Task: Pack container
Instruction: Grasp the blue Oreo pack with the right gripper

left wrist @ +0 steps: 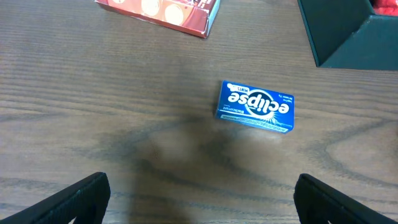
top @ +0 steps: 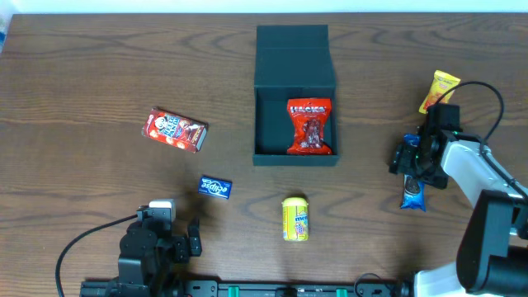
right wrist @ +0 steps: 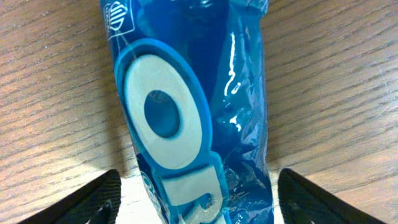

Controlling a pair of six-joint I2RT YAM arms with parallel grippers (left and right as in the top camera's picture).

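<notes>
The dark teal container [top: 268,124] stands open at the table's centre with its flap lid folded back; a red snack bag [top: 310,126] lies inside, and a corner of the box shows in the left wrist view [left wrist: 348,37]. My right gripper [top: 412,169] is open, its fingers on either side of a blue Oreo packet [right wrist: 186,112] lying on the table [top: 412,196], not touching it. My left gripper [top: 177,239] is open and empty near the front edge, just short of a blue Eclipse mint box [left wrist: 255,106], also seen overhead [top: 215,187].
A red snack box [top: 176,129] lies at left, also in the left wrist view [left wrist: 168,12]. A yellow tub [top: 295,219] lies in front of the container. A yellow-orange packet [top: 439,89] lies at far right behind my right arm.
</notes>
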